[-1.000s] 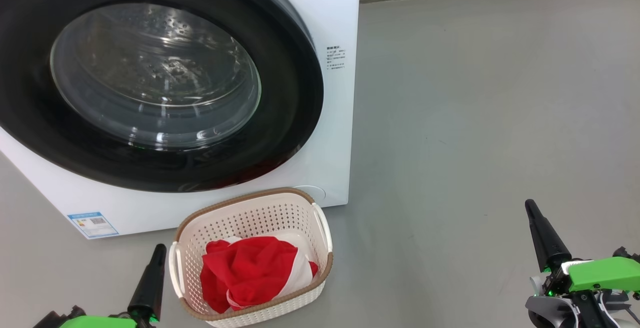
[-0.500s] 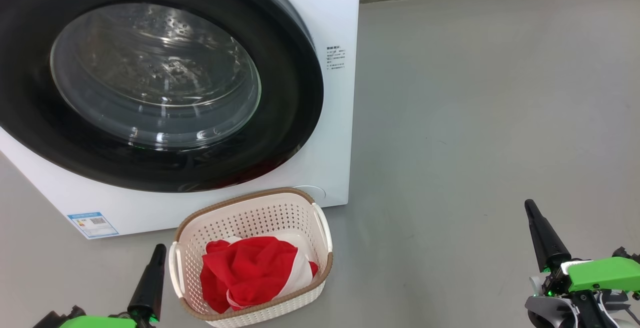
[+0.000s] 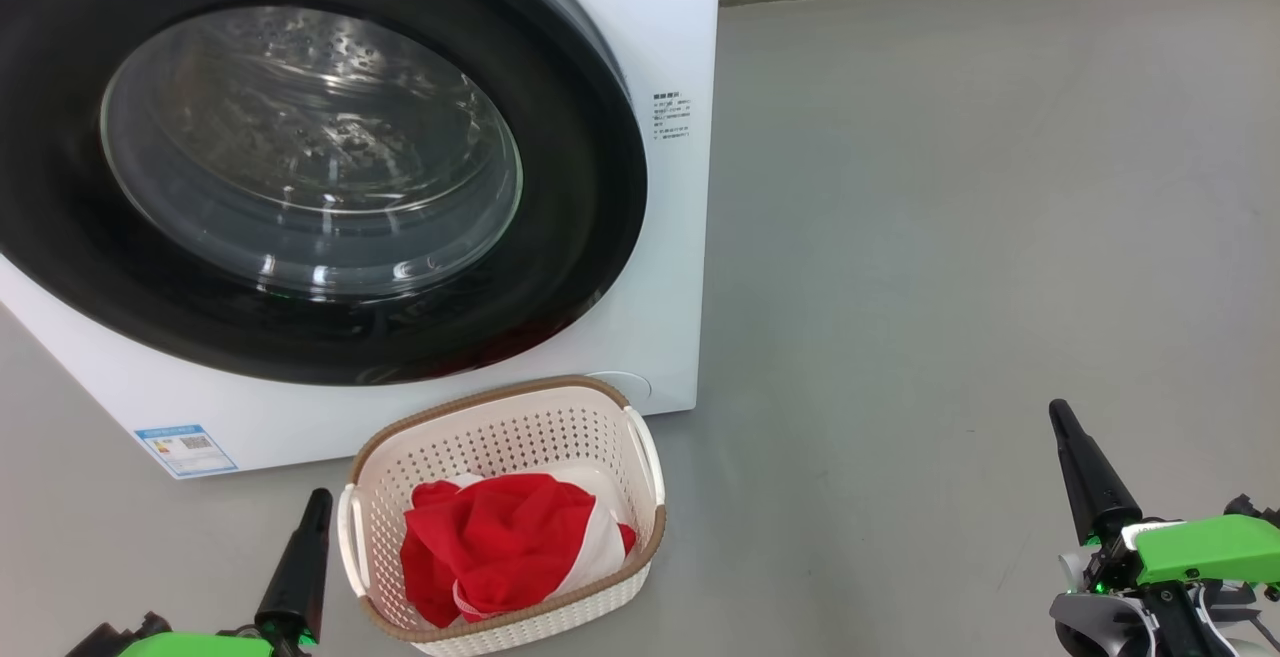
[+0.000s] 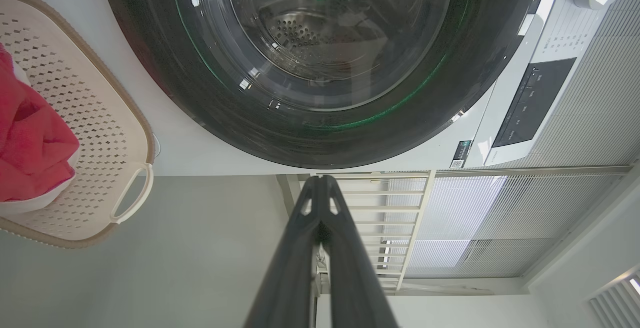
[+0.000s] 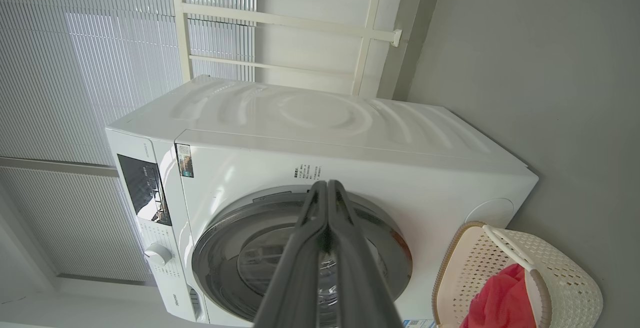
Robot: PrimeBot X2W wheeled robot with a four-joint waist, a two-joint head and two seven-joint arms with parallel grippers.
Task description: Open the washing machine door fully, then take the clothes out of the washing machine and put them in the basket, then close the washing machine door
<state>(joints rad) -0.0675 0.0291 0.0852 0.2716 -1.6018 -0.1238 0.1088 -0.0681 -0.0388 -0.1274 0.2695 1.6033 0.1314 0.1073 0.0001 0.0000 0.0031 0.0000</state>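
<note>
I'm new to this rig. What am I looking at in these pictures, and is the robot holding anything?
It is a wheeled robot with two arms. One picture comes from its head, looking down at the floor. At that picture's bottom corners are the left fingers and right fingers, pressed shut and holding nothing. The other two pictures come from wrist cameras looking along those fingers. Before the robot stands a white washer with its round door closed. A basket on the floor holds red clothes.
</note>
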